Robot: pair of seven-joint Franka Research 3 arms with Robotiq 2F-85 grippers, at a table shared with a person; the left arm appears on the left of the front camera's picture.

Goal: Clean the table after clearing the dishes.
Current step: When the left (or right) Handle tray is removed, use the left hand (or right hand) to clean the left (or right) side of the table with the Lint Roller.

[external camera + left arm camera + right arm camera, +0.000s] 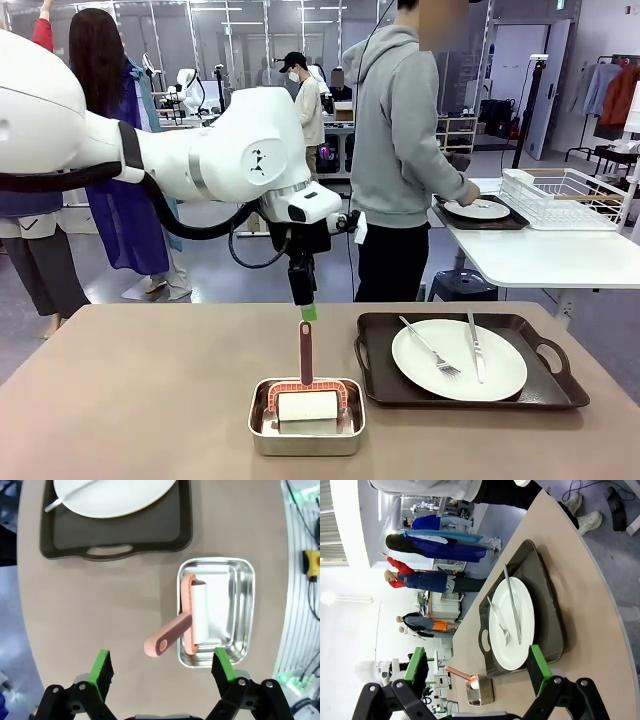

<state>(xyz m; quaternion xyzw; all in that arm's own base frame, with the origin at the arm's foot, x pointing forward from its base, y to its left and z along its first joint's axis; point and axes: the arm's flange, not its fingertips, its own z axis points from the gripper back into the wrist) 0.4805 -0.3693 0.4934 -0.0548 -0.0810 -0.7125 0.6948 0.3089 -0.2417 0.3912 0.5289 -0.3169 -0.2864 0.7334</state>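
Note:
On the brownish table (150, 400) a white plate (459, 359) with a fork (430, 347) and a knife (475, 348) lies on a dark tray (545, 385) at the right. A person sets a second tray with a plate (478, 211) on the white table behind. My left gripper (307, 310) points down, open, just above the pink handle of a lint roller (306, 352). In the left wrist view the gripper (162, 667) stands open over that handle (167, 637). My right gripper (477, 662) is open and empty, off to the side of the plate (512, 622).
The roller's white head rests in a small steel pan (258, 432) near the table's front edge; the pan (245, 580) lies beside the tray (115, 547). A white wire rack (565, 195) stands on the white table. People stand in the background.

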